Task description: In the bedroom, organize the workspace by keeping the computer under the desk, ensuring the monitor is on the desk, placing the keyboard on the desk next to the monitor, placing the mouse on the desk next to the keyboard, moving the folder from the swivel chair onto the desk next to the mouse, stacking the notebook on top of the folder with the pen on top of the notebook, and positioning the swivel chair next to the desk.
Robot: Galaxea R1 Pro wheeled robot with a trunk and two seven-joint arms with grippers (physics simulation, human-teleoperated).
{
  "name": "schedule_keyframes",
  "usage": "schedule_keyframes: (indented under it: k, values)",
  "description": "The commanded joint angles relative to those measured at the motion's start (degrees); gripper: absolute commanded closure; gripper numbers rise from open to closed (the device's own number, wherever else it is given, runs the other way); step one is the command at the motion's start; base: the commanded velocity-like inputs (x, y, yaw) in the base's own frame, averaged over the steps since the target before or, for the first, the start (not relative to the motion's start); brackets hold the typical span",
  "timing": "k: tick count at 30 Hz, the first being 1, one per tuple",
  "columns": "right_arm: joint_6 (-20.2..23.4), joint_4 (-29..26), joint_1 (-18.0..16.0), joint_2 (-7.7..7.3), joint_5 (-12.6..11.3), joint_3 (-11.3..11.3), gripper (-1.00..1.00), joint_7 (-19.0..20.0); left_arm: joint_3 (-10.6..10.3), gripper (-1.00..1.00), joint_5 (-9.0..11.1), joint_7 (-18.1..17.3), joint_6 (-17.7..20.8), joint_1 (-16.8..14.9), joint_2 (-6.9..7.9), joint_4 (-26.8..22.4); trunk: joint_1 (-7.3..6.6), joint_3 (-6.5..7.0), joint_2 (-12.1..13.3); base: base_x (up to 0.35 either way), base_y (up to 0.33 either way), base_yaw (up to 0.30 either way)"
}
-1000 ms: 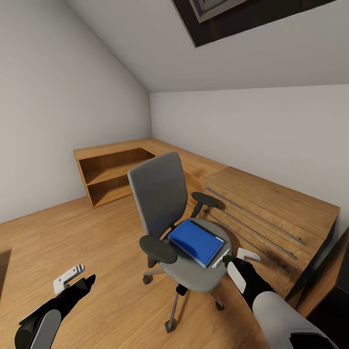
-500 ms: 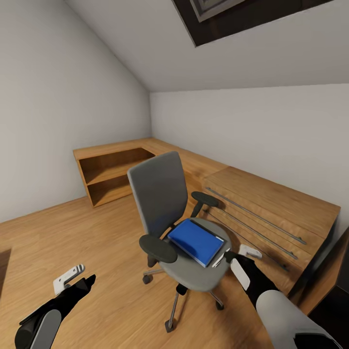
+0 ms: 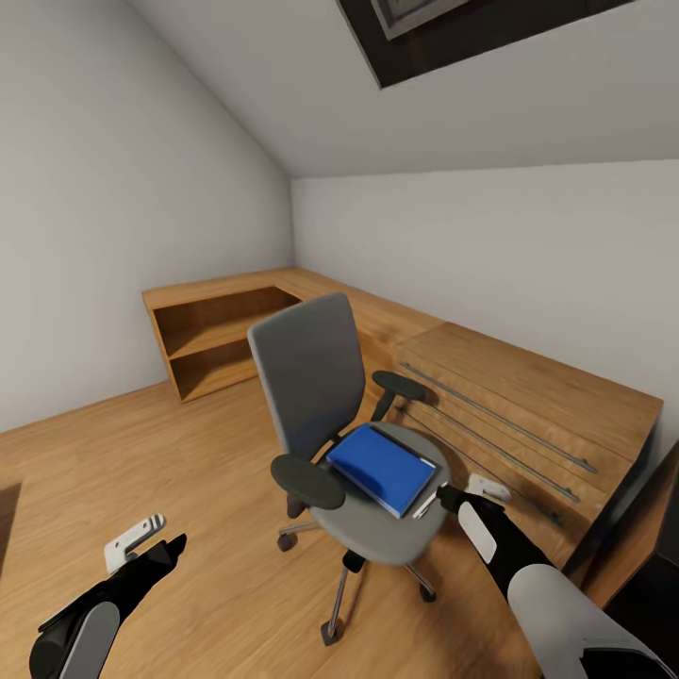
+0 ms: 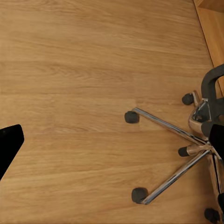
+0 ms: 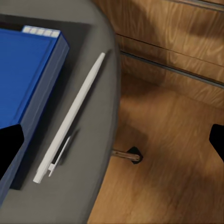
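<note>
The swivel chair [image 3: 316,377] stands mid-floor, grey back and seat, black armrests. On its seat lies the blue folder [image 3: 382,467], with the white pen [image 3: 429,501] beside it near the seat's right rim. A thin dark edge runs along the folder's far side; I cannot tell if it is the notebook. My right gripper [image 3: 467,495] hovers open just right of the seat. In the right wrist view the pen [image 5: 70,122] lies on the grey seat [image 5: 93,196] next to the folder [image 5: 23,79], between the open right gripper's [image 5: 112,142] fingertips. My left gripper [image 3: 149,547] hangs open over the floor at the lower left. Desk, monitor, keyboard, mouse and computer are out of view.
Low light-wood cabinets [image 3: 226,330] run along the far walls, with a drawer unit [image 3: 528,424] with long metal handles right behind the chair. The chair's chrome base [image 4: 179,140] on castors spreads over the wood floor [image 3: 189,471]. A dark furniture edge [image 3: 651,566] sits at the far right.
My right gripper has drifted slightly to the right, away from the seat's rim. The left arm, chair, folder and pen have not moved.
</note>
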Motion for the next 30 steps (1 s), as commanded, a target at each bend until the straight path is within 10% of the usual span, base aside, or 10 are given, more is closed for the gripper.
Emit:
schedule_keyframes:
  k: [1,16,30]
  values:
    - [0.3,-0.1,0.0,0.0,-0.3,0.0,-1.0,-0.3,0.0,-1.0,0.6,0.5,0.2,0.0,0.02,-0.1,0.22,-0.24,-0.4,0.0,0.0,0.0]
    - [0.3,-0.1,0.0,0.03,-0.4,0.0,-1.0,-0.2,-0.1,-1.0,0.5,0.5,0.2,0.0,0.02,0.0,3.52,-2.93,-6.5,0.0,0.0,0.0]
    - [0.3,-0.2,0.0,0.13,-0.4,0.1,-1.0,-0.2,-0.1,-1.0,0.5,0.4,0.4,0.0,0.02,0.7,3.52,-2.93,-6.5,0.0,0.0,0.062]
